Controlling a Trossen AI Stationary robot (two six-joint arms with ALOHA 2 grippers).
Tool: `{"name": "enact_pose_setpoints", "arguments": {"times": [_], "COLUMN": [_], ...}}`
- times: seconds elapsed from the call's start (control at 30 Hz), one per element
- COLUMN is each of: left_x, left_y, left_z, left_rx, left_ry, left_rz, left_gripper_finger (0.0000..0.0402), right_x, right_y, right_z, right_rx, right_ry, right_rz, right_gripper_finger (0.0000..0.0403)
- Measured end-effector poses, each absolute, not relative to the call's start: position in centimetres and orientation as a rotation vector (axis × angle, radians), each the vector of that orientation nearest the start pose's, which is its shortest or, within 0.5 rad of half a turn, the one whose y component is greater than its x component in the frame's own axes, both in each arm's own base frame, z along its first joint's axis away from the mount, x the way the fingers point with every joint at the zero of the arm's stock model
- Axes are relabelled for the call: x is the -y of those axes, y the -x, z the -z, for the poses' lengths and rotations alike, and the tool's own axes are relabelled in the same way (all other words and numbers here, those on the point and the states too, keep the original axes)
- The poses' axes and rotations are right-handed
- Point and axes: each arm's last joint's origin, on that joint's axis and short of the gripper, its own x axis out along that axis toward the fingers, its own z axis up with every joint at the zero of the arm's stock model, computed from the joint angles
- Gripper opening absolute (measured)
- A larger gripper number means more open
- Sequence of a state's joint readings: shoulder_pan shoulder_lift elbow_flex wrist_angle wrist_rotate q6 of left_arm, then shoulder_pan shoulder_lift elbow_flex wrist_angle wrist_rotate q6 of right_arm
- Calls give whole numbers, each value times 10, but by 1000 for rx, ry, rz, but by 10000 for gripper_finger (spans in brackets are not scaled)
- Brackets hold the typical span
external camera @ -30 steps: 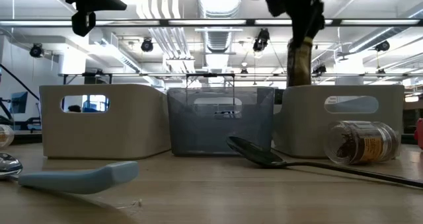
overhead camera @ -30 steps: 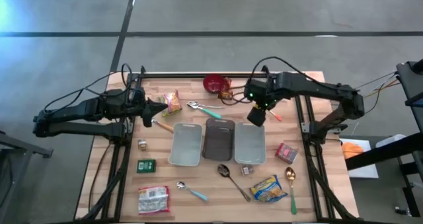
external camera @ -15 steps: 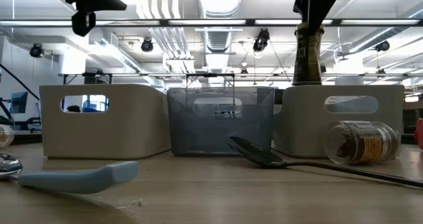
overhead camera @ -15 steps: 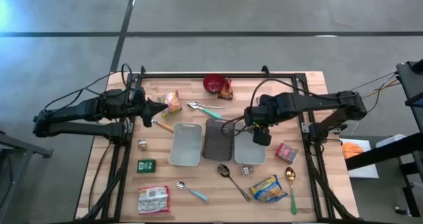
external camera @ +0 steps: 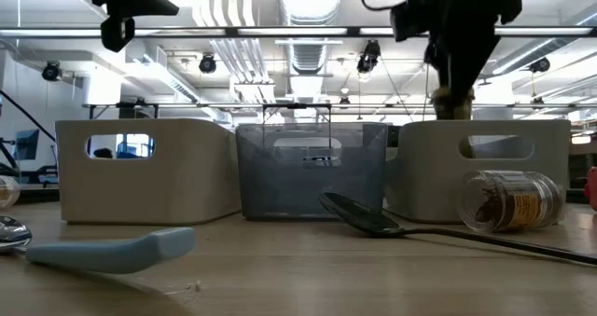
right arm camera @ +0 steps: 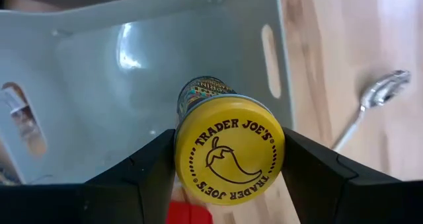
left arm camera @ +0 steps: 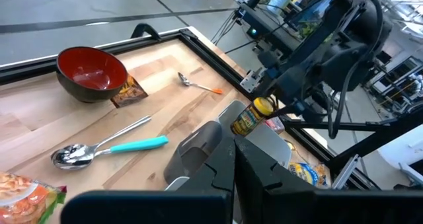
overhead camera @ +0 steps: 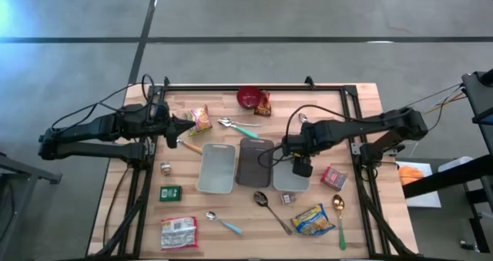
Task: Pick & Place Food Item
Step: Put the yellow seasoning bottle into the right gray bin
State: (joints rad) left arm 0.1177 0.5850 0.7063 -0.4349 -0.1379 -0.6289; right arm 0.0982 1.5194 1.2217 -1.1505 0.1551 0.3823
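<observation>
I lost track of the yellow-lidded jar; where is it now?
The right hand holds the jar by its lid just above the right-most grey bin, seen in the high view beside the dark middle bin.

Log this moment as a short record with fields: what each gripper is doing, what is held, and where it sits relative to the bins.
right gripper: shut on the yellow-lidded jar, gripping it at the lid
jar position: above the right grey bin, lowered toward it, not yet released
jar in low view: its lower part shows just above the bin's rim
left gripper: shut, holding nothing, waiting at the table's left side
other bins: dark middle bin and left grey bin stand beside the right one
</observation>
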Motion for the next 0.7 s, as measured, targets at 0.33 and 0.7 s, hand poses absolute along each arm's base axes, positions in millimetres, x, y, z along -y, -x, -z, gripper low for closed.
{"name": "enact_pose_setpoints", "arguments": {"times": [0.33, 0.7], "left_x": [-19, -19], "left_y": [-125, -125], "left_z": [-305, -305], "left_rx": [-257, -257], "left_ry": [623, 624], "left_rz": [-355, -356], "left_gripper_finger": [8, 8], "right_x": [-21, -21], "right_y": [-265, -266], "right_z": [-226, -229], "right_rx": [-1403, -1392], "right_ry": [-134, -142], "right_rz": [333, 331], "right_gripper_finger": [228, 322]}}
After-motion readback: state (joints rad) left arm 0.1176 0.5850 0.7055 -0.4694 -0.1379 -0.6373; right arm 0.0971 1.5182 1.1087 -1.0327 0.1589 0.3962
